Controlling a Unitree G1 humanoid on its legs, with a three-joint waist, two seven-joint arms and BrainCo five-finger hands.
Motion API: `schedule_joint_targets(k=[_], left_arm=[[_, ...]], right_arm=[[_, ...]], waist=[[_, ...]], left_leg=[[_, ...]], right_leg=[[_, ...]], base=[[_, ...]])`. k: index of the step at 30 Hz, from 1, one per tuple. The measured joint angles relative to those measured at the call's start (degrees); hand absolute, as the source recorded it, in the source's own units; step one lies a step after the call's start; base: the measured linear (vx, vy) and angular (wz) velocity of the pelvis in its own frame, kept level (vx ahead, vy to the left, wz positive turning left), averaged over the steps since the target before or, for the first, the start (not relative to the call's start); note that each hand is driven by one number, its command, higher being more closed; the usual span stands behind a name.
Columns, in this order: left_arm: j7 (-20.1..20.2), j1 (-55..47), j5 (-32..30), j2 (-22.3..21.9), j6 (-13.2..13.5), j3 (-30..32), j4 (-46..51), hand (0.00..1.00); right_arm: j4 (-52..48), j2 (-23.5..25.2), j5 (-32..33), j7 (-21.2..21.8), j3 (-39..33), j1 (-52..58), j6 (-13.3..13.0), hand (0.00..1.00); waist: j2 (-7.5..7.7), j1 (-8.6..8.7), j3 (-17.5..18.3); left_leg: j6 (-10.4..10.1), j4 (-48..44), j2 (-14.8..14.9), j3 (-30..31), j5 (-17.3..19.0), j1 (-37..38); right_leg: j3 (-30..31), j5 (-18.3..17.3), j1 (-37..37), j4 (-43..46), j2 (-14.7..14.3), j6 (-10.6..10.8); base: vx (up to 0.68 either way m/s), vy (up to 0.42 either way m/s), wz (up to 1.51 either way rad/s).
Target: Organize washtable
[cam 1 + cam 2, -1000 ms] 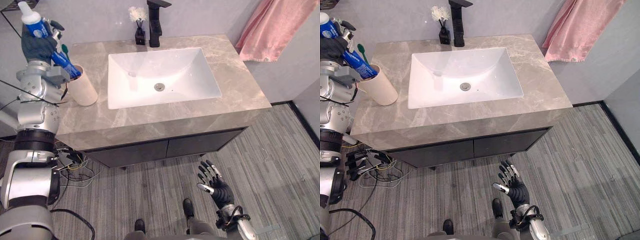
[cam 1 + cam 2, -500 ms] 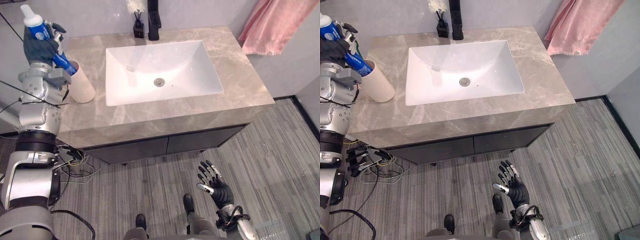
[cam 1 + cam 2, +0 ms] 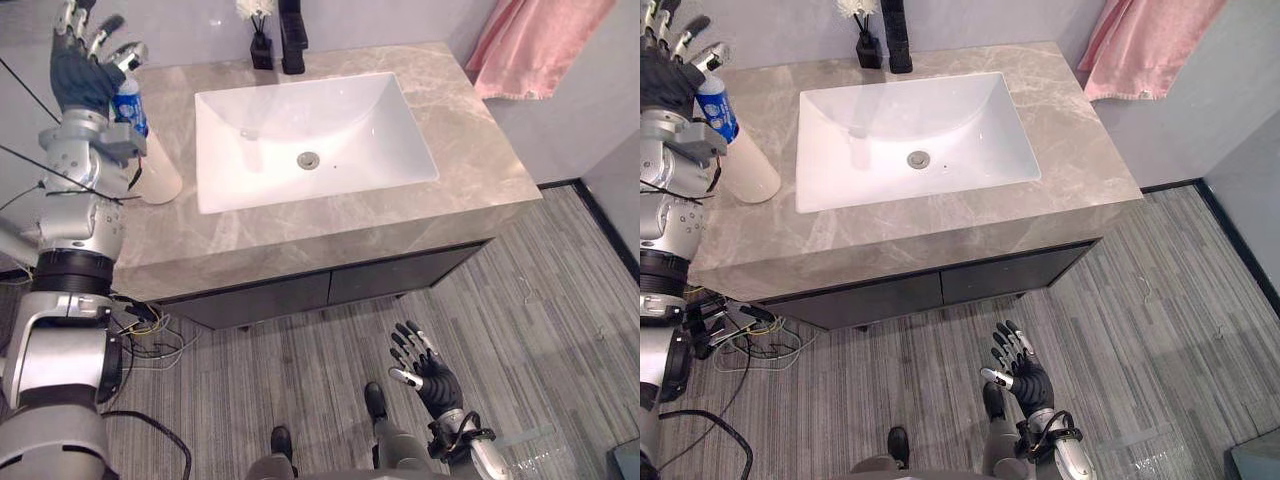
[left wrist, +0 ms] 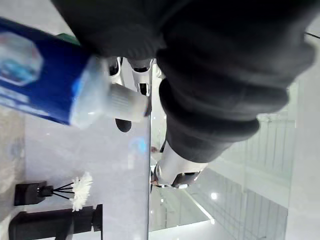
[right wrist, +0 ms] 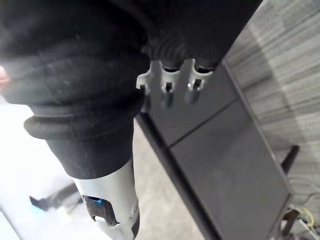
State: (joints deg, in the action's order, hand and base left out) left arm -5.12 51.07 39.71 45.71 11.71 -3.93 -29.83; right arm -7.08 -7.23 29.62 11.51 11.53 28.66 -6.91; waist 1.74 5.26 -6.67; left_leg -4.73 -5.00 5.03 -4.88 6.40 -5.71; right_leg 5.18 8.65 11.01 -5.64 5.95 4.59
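Toothpaste (image 3: 128,100) dropped into cup (image 3: 160,182), counter (image 3: 330,225) L edge; L hand (image 3: 82,62) splayed.

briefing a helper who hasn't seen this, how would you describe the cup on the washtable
Find the white sink set in the grey marble counter, then go to the counter's end on the robot's left. A plain beige cup sits there with a blue toothpaste tube poking from it; the only other item, a dark diffuser bottle with white flowers, sits at the back by the black tap.

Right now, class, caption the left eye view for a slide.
Open left hand beside toothpaste tube in cup by the sink; right hand hangs open.
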Motion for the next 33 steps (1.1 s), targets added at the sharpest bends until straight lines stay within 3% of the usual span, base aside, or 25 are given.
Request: schedule_joint_targets(k=[11, 14, 15, 22, 27, 33], left_arm=[[0.09, 0.26, 0.18, 0.0, 0.47, 0.15, 1.18, 0.0], [0.07, 1.46, 0.5, 0.01, 0.54, 0.16, 1.19, 0.0], [0.03, 2.66, 0.95, 0.34, 0.83, 0.19, 1.33, 1.0], [0.23, 0.14, 2.39, 2.85, 3.88, 2.53, 11.84, 1.0], [2.62, -15.42, 2.37, 2.32, 5.09, 7.06, 25.3, 1.0], [5.75, -38.94, 2.31, -5.54, 4.87, 13.09, 37.5, 1.0]], right_arm=[[0.19, 0.01, -0.76, 0.09, -0.06, -0.03, 0.02, 0.0], [1.35, 0.06, -0.75, 0.07, -0.26, -0.27, 0.02, 0.0], [2.23, 0.06, -0.75, 0.04, -0.24, -0.41, 0.07, 0.0], [3.94, 0.06, -0.74, -0.01, -0.68, -2.31, 0.13, 0.0], [4.11, 0.42, -0.75, 0.01, -2.51, -2.29, 0.13, 0.0], [6.26, 2.4, -0.91, 0.09, -4.82, -0.66, 0.11, 0.0]], waist=[[-0.03, -0.37, 0.02], [-0.06, -1.19, 0.09], [-0.13, -1.41, 0.12], [-0.93, -2.18, 2.41], [-2.22, -2.97, 4.6], [-2.38, -3.17, 6.27]], left_leg=[[0.0, -0.5, -0.02, 0.93, -0.01, 0.86], [0.0, -0.81, -0.05, 1.4, -0.01, 1.12], [0.0, -1.01, -0.05, 1.71, -0.01, 1.23], [-0.03, -1.04, -0.03, 1.8, -0.05, 1.84], [-0.05, -0.68, 0.0, 1.77, -0.1, 2.49], [-0.12, 1.29, 0.21, 1.56, -0.74, 3.85]], right_leg=[[-0.76, 0.05, -1.63, 0.01, 0.07, 0.0], [-0.94, 0.05, -2.11, 0.01, 0.12, 0.0], [-1.37, 0.05, -2.55, 0.01, 0.14, -0.01], [-1.7, 0.04, -3.32, 0.01, 0.15, 0.0], [-1.82, 0.0, -3.85, 0.02, 0.08, 0.04], [-1.91, -0.68, -4.22, 0.01, -0.19, -0.92]], base=[[-0.01, -0.007, 0.03], [-0.03, -0.007, 0.06], [-0.05, -0.007, 0.12], [-0.03, -0.004, 0.02], [0.0, 0.0, 0.0], [-0.01, -0.006, 0.0]])
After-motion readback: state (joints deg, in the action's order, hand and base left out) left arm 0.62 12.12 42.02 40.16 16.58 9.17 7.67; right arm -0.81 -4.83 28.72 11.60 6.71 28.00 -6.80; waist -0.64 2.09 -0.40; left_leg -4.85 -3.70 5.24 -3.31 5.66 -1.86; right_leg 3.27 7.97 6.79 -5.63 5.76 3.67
